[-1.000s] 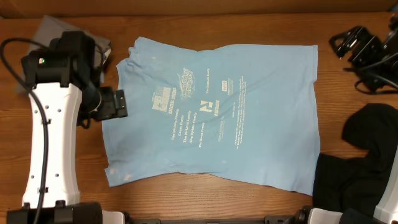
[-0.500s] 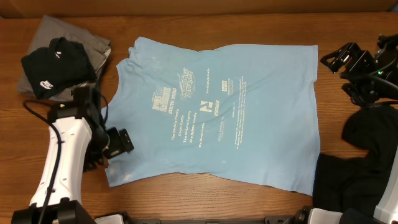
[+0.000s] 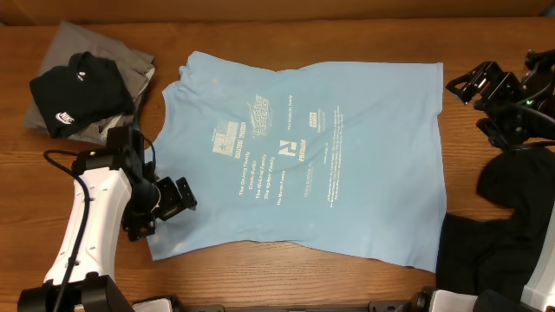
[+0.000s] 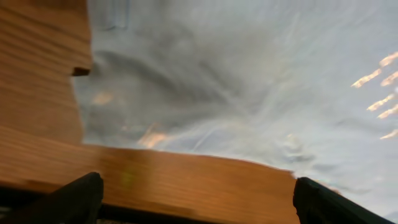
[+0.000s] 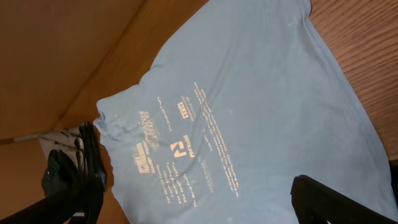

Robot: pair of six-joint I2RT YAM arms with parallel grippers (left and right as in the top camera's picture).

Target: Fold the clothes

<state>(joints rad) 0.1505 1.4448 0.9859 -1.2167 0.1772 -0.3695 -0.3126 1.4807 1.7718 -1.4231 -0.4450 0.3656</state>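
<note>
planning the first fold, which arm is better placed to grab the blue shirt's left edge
Likely left. The left gripper stands open at the left edge of the light blue T-shirt, near its lower corner; its wrist view shows the hem. The right gripper sits beyond the opposite edge.

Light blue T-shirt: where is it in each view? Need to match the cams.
Overhead: light blue T-shirt spread flat on the table, centre of frame.
Left wrist: light blue T-shirt fills the upper frame, with its edge over bare table below.
Right wrist: light blue T-shirt runs diagonally across the centre.
Shared landmark: pale printed text, at the right edge in left wrist and centre-left in right wrist.
</note>
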